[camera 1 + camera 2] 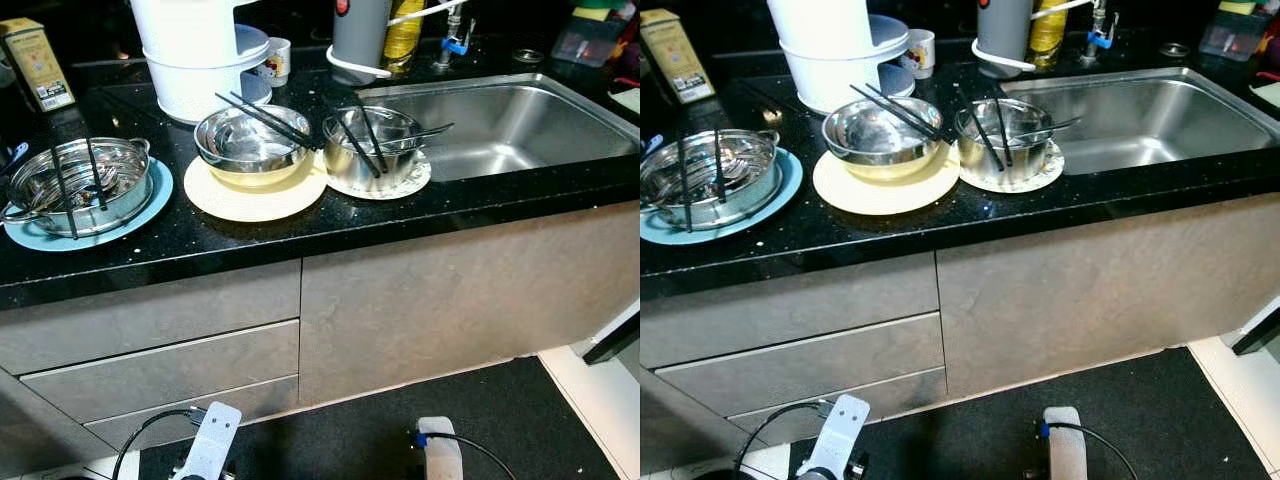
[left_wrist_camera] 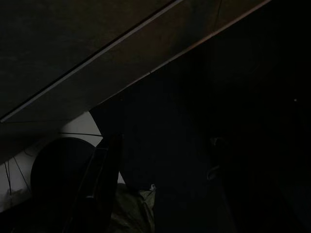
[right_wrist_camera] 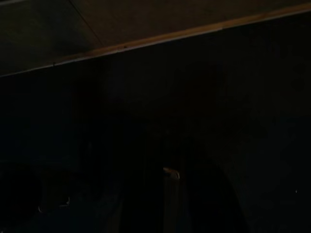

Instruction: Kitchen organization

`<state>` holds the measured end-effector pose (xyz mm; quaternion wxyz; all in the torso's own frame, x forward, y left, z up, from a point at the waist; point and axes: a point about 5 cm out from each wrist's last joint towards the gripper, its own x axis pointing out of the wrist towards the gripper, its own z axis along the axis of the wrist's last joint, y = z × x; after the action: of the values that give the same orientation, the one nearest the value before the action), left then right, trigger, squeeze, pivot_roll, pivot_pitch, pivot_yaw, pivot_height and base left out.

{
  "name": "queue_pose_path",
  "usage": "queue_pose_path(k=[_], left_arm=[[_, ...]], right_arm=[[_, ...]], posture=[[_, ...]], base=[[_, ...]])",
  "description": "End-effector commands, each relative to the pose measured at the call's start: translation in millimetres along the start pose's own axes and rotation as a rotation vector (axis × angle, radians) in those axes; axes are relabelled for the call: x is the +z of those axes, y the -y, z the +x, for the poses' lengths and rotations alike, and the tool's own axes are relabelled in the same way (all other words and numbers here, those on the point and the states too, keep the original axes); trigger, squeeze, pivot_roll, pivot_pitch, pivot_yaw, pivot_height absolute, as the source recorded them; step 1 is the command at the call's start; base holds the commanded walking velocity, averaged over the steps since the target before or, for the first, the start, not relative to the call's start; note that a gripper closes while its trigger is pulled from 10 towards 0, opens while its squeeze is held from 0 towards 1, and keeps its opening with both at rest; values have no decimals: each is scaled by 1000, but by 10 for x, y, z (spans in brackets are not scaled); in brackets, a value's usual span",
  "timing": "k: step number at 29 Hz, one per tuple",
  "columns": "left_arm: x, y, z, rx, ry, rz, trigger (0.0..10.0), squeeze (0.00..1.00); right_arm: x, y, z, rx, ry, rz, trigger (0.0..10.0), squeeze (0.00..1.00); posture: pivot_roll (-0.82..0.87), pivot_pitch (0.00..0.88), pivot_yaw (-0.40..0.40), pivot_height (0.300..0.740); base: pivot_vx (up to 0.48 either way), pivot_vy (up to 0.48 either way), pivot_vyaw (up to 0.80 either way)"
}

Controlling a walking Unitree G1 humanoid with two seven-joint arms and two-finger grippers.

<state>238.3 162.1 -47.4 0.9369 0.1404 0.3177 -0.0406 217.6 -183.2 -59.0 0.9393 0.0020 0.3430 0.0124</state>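
Your left arm (image 1: 210,445) and right arm (image 1: 438,452) both hang low and idle; finger state unreadable.

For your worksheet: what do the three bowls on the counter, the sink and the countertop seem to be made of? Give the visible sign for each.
Left bowl, middle bowl and right bowl: likely stainless steel, polished; they mirror the light.
Sink: brushed stainless steel, by its soft grey sheen.
Countertop: probably polished black stone or composite; glossy, with pale flecks.
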Motion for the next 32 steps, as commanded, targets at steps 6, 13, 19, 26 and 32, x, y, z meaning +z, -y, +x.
queue_pose_path(k=[6, 13, 19, 26, 32], left_arm=[[-105, -73, -20, 29, -48, -39, 10000, 0], [-64, -102, 1, 16, -48, -69, 10000, 8], [-15, -109, 14, 38, -27, -151, 10000, 0], [18, -123, 21, 36, -8, -138, 10000, 0], [31, -110, 24, 29, -2, -141, 10000, 0]], right_arm=[[-36, -92, 8, 15, -20, 27, 10000, 0], [64, -104, 44, 29, -3, 0, 10000, 0], [96, -80, 53, 31, 0, 1, 10000, 0], [109, -141, 68, 45, -4, 11, 10000, 0], [97, -156, 66, 48, -8, 20, 10000, 0]], posture=[[-68, 184, 11, 740], [-90, 179, 3, 740], [-82, 176, -12, 740], [-76, 177, 0, 740], [-75, 173, 3, 740]], base=[[0, 0, 0], [0, -137, 0], [0, -80, 0], [0, 0, 0], [0, 0, 0]])
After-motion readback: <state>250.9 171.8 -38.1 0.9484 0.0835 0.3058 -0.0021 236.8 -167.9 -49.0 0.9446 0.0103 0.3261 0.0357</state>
